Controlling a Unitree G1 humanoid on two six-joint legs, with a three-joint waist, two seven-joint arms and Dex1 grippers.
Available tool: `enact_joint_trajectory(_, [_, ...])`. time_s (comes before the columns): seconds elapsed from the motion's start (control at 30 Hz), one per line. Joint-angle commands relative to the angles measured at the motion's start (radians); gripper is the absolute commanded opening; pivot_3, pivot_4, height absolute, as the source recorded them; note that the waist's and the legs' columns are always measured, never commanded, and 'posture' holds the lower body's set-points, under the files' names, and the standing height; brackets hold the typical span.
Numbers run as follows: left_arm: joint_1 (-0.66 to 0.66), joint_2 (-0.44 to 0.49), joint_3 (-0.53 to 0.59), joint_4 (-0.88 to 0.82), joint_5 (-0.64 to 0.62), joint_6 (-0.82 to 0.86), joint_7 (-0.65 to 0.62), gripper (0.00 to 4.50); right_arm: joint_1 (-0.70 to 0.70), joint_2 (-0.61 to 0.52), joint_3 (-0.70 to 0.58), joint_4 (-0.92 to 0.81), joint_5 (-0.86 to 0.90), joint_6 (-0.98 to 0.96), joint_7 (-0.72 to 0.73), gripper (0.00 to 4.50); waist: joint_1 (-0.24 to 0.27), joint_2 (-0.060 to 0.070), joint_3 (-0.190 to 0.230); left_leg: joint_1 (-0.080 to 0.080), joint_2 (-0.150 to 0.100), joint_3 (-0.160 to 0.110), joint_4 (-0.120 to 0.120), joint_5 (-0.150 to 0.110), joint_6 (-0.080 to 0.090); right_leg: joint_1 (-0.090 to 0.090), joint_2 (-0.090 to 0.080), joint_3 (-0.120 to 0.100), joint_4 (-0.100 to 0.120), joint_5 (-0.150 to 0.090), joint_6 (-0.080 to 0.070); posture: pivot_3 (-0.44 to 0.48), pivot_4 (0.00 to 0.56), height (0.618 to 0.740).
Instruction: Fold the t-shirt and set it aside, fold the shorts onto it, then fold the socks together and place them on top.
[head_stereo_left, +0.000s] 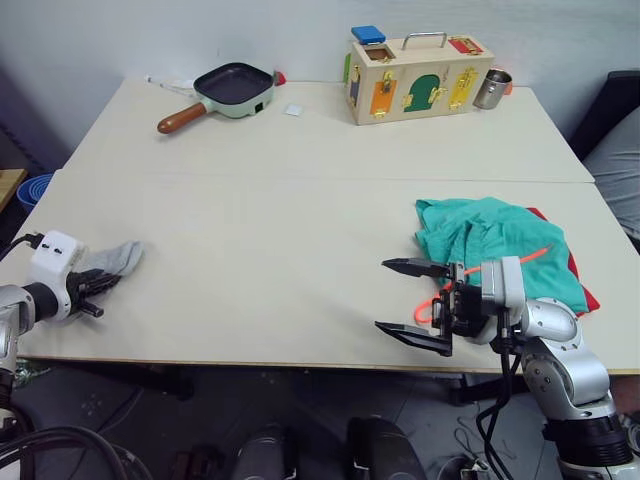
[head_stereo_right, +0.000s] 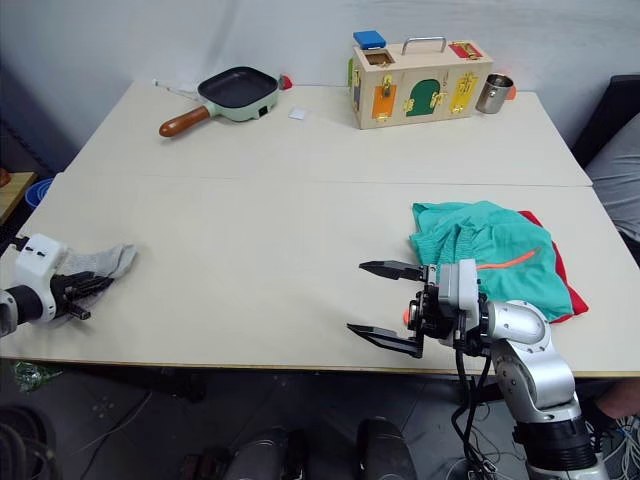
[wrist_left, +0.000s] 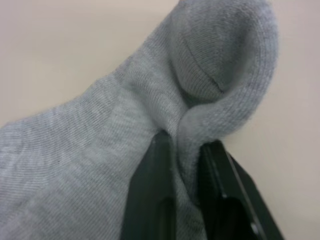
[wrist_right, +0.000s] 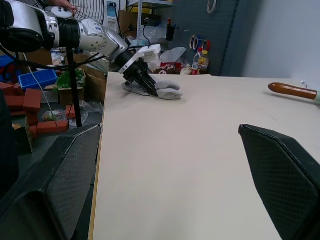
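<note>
Near edge, right side: my right gripper (head_stereo_left: 412, 308) hangs well above the table (head_stereo_left: 300, 200), fingers spread wide apart with nothing between them, pointing left across the bare surface. Its wrist view confirms the two fingers standing far apart with only tabletop between.

Near edge, left side: my left gripper (head_stereo_left: 97, 288) is at the table's left edge, its fingers pinched tight on a fold of the socks (head_stereo_left: 115, 260). The left wrist view shows grey knit squeezed between the two black fingertips (wrist_left: 155, 190), with a rounded toe or heel bunched up just beyond them. The socks lie in a small heap on the table, touching the gripper; I cannot tell from here whether one or two are in the heap.

Right side, just beyond my right gripper: the shorts (head_stereo_left: 490, 245) lie crumpled on top of the t-shirt (head_stereo_left: 572, 265), which shows as a red margin along the right and near edges of the pile. An orange drawstring (head_stereo_left: 520, 258) trails across the shorts toward my right wrist.

Far side: a frying pan (head_stereo_left: 230, 88) with a wooden handle at far left, a wooden latch box (head_stereo_left: 415, 80) at far centre-right, and a metal cup (head_stereo_left: 492, 88) just right of the box.
</note>
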Motion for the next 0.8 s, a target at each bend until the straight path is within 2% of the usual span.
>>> enact_joint_trajectory(0.03, [0.029,-0.038,-0.027,-0.108,-0.012,0.037,-0.039,0.02,0.004,-0.008,-0.018,-0.047,0.010,0.004,-0.017,4.50,0.003,0.000,0.000,0.000,-0.001,0.000,0.000,0.000,0.000,0.000,-0.001,0.000,0.000,0.000,0.000,0.000,0.150,0.740])
enact_joint_trajectory(0.17, [0.046,-0.089,-0.035,-0.328,-0.056,0.146,-0.022,0.02,0.019,-0.033,-0.033,-0.070,0.014,0.017,-0.019,4.50,0.020,0.000,0.000,0.000,-0.002,0.000,0.000,0.000,0.001,0.000,-0.002,0.000,0.000,0.000,0.000,0.000,0.150,0.740])
enact_joint_trajectory(0.3, [0.000,-0.236,-0.130,-0.669,-0.139,0.354,0.056,0.02,0.049,-0.078,-0.076,-0.072,0.014,0.030,-0.024,4.50,0.034,0.000,0.000,-0.001,-0.002,-0.001,0.001,0.001,0.002,0.001,-0.003,-0.001,0.000,0.000,0.001,0.000,0.150,0.740])
enact_joint_trajectory(0.37, [-0.035,-0.308,-0.196,-0.741,-0.154,0.423,0.078,0.02,0.061,-0.104,-0.102,-0.053,-0.003,0.018,-0.019,4.50,0.037,-0.001,0.000,-0.001,-0.003,-0.001,0.002,0.001,0.003,0.002,-0.003,0.000,-0.001,0.001,0.002,0.000,0.150,0.740])
enact_joint_trajectory(0.5, [-0.152,-0.475,-0.333,-0.727,-0.140,0.485,0.127,0.02,0.079,-0.146,-0.167,-0.028,-0.015,0.029,-0.052,4.50,0.039,-0.001,0.001,-0.001,-0.003,0.000,0.003,0.002,0.004,0.003,0.000,0.000,-0.001,0.002,0.003,0.000,0.150,0.740])
enact_joint_trajectory(0.67, [-0.292,-0.614,-0.487,-0.548,-0.044,0.429,0.143,0.02,0.124,-0.169,-0.204,-0.031,-0.029,0.033,-0.070,4.50,0.037,-0.002,0.001,-0.001,0.000,0.000,0.003,0.005,0.001,0.003,0.006,0.001,-0.003,0.002,0.003,0.000,0.150,0.740])
enact_joint_trajectory(0.8, [-0.331,-0.677,-0.534,-0.482,-0.009,0.401,0.135,0.02,0.164,-0.165,-0.220,-0.069,-0.026,0.043,-0.103,4.50,0.036,-0.002,0.001,-0.001,0.001,0.000,0.003,0.005,0.001,0.003,0.006,0.002,-0.004,0.002,0.003,0.000,0.150,0.740])
